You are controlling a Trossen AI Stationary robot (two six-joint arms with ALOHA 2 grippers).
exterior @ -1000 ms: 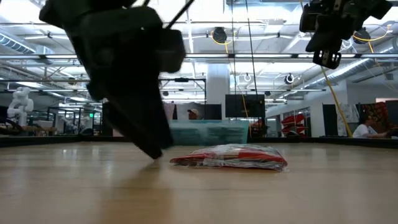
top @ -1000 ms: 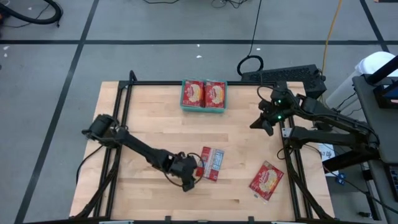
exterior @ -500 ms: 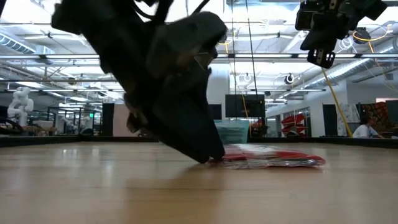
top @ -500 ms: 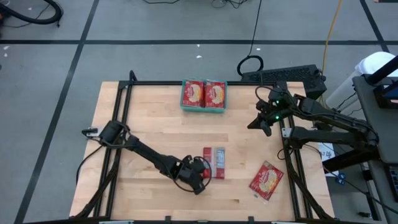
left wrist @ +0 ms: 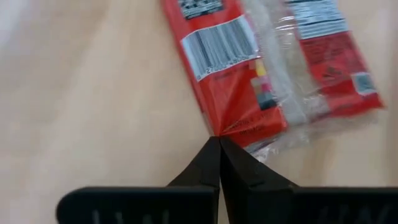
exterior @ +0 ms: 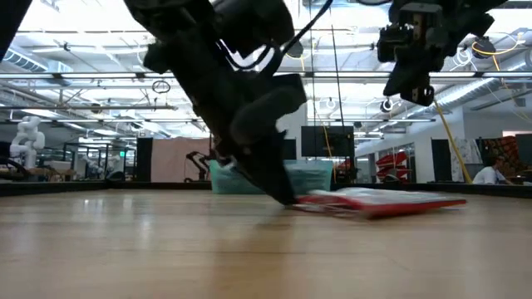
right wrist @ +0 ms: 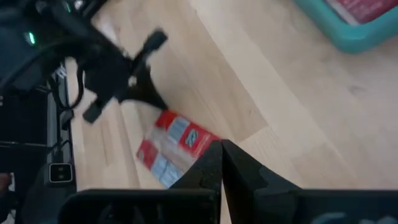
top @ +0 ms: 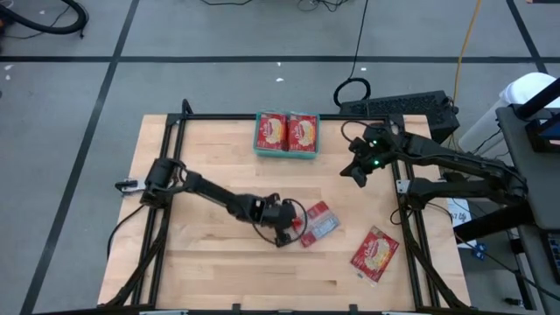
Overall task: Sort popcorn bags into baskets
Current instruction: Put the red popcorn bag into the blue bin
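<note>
A red popcorn bag (top: 319, 223) lies back side up, barcode showing, on the wooden table right of the middle. My left gripper (top: 293, 229) is shut at its near-left corner. A second popcorn bag (top: 374, 254) lies face up near the right front. The teal basket (top: 256, 144) at the far middle holds two bags (top: 287, 131) side by side. My right gripper (top: 357, 175) hangs shut and bare above the table's right half. My left gripper pinches one corner of the bag (left wrist: 225, 127) between its two fingertips (left wrist: 211, 155). Creases in the film run out from that spot. The fingers slant down from the table's left side. The bag lies nearly flat on the table (exterior: 382, 202).
A black frame rail (top: 289, 116) runs round the table behind the basket and down both sides. Bare wood lies between the held bag and the basket. Cables and a dark box (top: 411, 107) sit on the floor beyond the far right corner.
My left gripper has gone toward the table's right edge and shut on the bag's corner. The bag has slid right and turned from lengthwise to slanted. My right gripper has drifted a little toward the table's middle, still shut.
</note>
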